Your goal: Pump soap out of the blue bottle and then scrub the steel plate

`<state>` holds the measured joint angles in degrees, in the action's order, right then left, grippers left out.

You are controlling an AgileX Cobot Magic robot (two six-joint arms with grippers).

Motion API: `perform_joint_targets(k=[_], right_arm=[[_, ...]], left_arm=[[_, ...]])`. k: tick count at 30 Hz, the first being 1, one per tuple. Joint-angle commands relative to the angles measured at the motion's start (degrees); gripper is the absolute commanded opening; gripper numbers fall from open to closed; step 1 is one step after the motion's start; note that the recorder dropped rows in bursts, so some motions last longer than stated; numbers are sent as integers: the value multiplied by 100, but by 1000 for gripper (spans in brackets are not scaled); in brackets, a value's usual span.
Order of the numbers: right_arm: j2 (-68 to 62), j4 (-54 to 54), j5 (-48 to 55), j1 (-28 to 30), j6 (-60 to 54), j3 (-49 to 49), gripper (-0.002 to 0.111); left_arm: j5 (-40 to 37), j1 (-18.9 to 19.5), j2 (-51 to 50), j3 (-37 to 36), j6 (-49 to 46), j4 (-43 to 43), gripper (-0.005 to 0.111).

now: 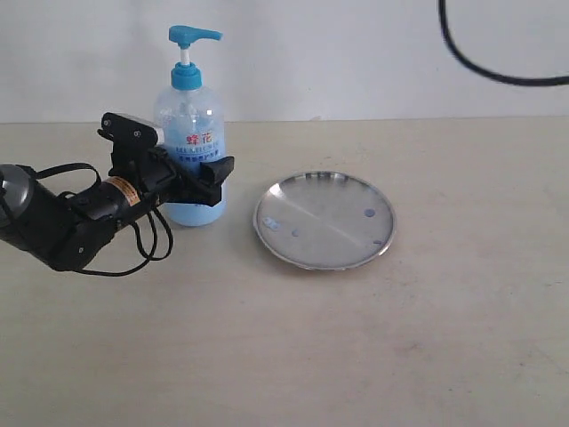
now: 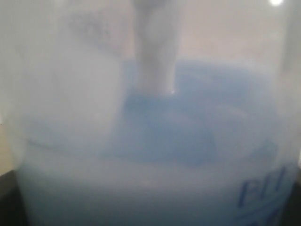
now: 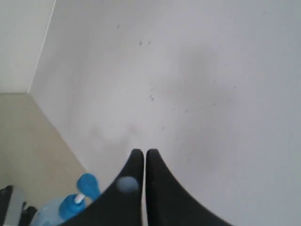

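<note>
The blue bottle (image 1: 189,133) stands upright on the table, left of the steel plate (image 1: 324,220). Its bright blue pump head (image 1: 191,37) is up, and pale blue soap (image 1: 197,212) fills the lower body. My left gripper (image 1: 210,178) reaches in from the left, its black fingers clasped round the bottle's lower half. In the left wrist view the bottle (image 2: 155,141) fills the frame, blurred and very near. My right gripper (image 3: 144,153) is shut on nothing, held high and facing the wall; the bottle's pump (image 3: 88,184) shows far below it. It is outside the exterior view.
The plate lies flat with a few small dark spots (image 1: 369,213) on it. A black cable (image 1: 480,62) hangs against the white wall at the back right. The beige tabletop (image 1: 356,347) stretches in front of bottle and plate.
</note>
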<state>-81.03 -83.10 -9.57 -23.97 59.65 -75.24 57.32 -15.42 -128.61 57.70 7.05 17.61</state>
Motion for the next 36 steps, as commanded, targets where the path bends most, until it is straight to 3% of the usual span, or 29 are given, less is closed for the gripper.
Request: perform_joint_targets(k=[1, 3, 4, 6, 8, 21, 29, 36], right_arm=[[694, -12, 1431, 3, -226, 36, 0], [925, -12, 1913, 3, -628, 319, 0], [1002, -12, 1943, 3, -821, 538, 0], [1064, -12, 1880, 3, -907, 921, 0], [1077, -12, 1864, 3, -907, 1120, 0], [1454, 29, 1907, 14, -218, 1394, 0], [3147, -54, 2470, 14, -254, 1901, 0], [4783, 738, 2965, 14, -254, 3257, 0]], left_arm=[[387, -20, 83, 17, 65, 23, 7], [308, -20, 83, 17, 87, 35, 28], [298, -20, 83, 17, 87, 35, 45], [284, -20, 83, 17, 69, 35, 92], [284, -20, 83, 28, 3, 18, 109], [304, 4, 324, 17, -266, 19, 109], [24, 173, 1345, -159, -266, -22, 109], [-540, 488, 2664, -1023, -305, -32, 107]])
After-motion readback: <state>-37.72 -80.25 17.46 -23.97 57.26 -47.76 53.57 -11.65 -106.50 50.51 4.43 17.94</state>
